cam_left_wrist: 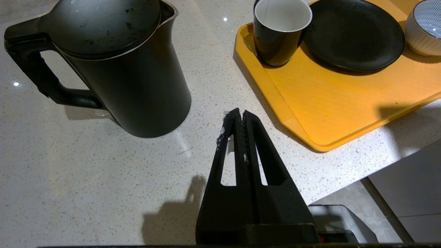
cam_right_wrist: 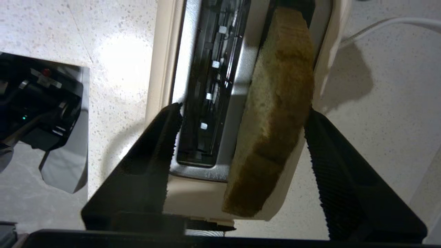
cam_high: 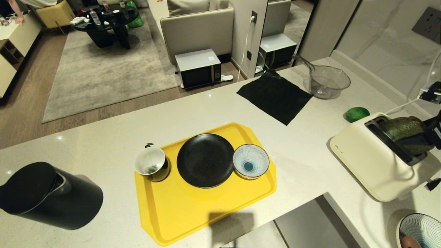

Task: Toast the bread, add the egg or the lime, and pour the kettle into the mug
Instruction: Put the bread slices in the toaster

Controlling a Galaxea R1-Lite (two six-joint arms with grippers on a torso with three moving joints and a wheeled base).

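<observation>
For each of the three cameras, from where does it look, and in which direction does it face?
Head view: high on the robot, facing forward and down at the counter with the yellow tray, kettle and toaster; the right gripper shows at the right edge.
Left wrist view: behind the left gripper, jaws shut, above the counter between the kettle and the tray.
Right wrist view: behind the right gripper, jaws open astride the bread standing in the toaster.
Shared: kettle, mug and tray in head and left wrist views; bread and toaster in head and right wrist views.
</observation>
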